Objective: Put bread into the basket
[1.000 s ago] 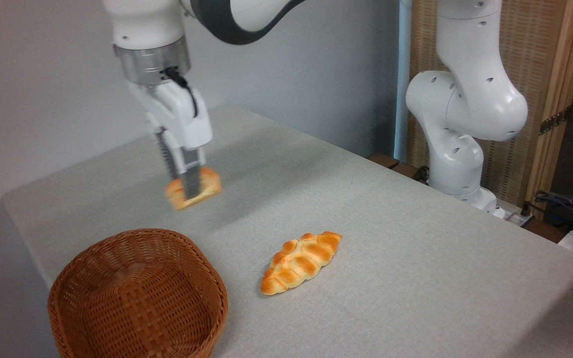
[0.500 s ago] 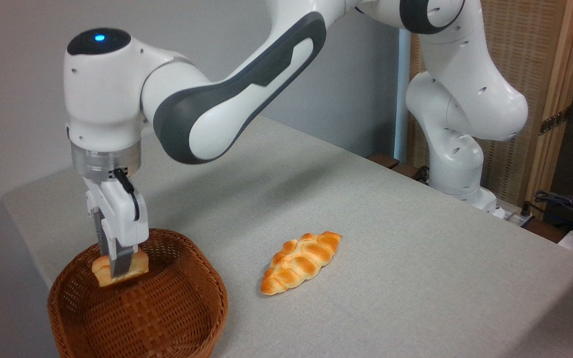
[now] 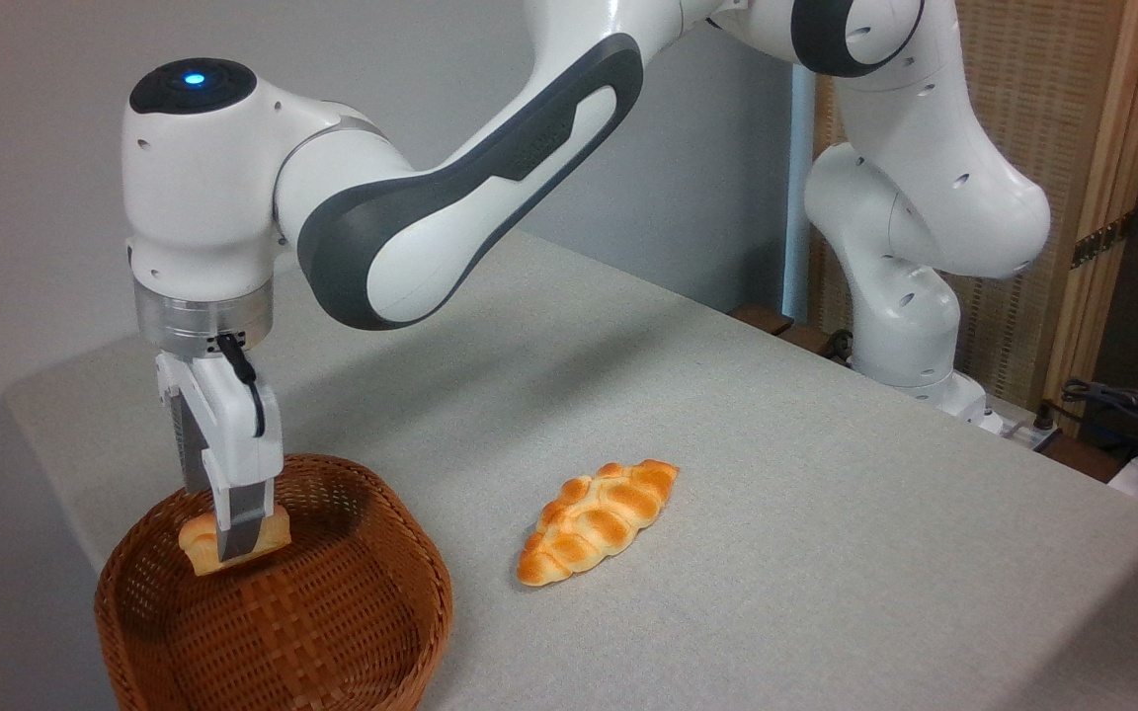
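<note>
A white-and-grey robot arm lowers its hand into a round, low-sided basket of brown woven wicker at the near left corner of the counter. The fingers have opened to release the bread, a small golden bun just inside the basket's far rim, above its floor. A longer braided loaf, glossy and pointed at both ends, lies to the right on the counter's grey, finely textured cloth. No lettering is legible.
</note>
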Controlling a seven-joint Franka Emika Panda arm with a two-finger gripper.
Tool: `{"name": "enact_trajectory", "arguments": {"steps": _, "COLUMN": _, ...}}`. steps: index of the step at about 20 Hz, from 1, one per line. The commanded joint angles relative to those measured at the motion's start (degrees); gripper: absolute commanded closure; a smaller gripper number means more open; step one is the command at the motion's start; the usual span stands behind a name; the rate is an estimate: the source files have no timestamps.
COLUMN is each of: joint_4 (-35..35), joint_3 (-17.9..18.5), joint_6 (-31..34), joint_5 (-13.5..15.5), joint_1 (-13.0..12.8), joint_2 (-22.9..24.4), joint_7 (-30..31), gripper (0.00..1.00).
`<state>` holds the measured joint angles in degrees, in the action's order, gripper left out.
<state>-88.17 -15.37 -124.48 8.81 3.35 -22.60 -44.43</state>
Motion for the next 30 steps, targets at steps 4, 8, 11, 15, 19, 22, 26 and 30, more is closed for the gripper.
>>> {"name": "enact_trajectory", "arguments": {"steps": 4, "joint_4": 0.9, "joint_3": 0.2, "joint_6": 2.0, "joint_5": -0.5, "joint_1": 3.1, "joint_2": 2.6, "joint_7": -4.8, "gripper": 0.0}}
{"name": "enact_trajectory", "arguments": {"steps": 8, "joint_4": 0.5, "joint_3": 1.5, "joint_6": 12.6, "joint_5": -0.5, "joint_1": 3.7, "joint_2": 10.0, "joint_7": -4.6, "gripper": 0.0}}
{"name": "enact_trajectory", "arguments": {"steps": 11, "joint_4": -0.2, "joint_3": 3.3, "joint_6": 24.6, "joint_5": -0.5, "joint_1": 3.6, "joint_2": 15.9, "joint_7": -4.5, "gripper": 0.0}}
{"name": "enact_trajectory", "arguments": {"steps": 15, "joint_4": -6.8, "joint_3": 8.9, "joint_6": 27.9, "joint_5": -1.0, "joint_1": 0.5, "joint_2": 24.7, "joint_7": -4.8, "gripper": 0.0}}
{"name": "enact_trajectory", "arguments": {"steps": 19, "joint_4": -8.3, "joint_3": 13.3, "joint_6": 29.7, "joint_5": -1.1, "joint_1": -5.1, "joint_2": 26.1, "joint_7": -1.0, "gripper": 0.0}}
{"name": "enact_trajectory", "arguments": {"steps": 22, "joint_4": -8.3, "joint_3": 13.2, "joint_6": 31.5, "joint_5": -1.1, "joint_1": -5.1, "joint_2": 26.0, "joint_7": 1.5, "gripper": 0.0}}
{"name": "enact_trajectory", "arguments": {"steps": 26, "joint_4": -7.5, "joint_3": 13.3, "joint_6": 31.7, "joint_5": -1.4, "joint_1": -4.8, "joint_2": 25.7, "joint_7": 1.1, "gripper": 0.0}}
{"name": "enact_trajectory", "arguments": {"steps": 30, "joint_4": -5.3, "joint_3": 13.3, "joint_6": 31.8, "joint_5": -2.4, "joint_1": -4.7, "joint_2": 24.2, "joint_7": 1.3, "gripper": 0.0}}
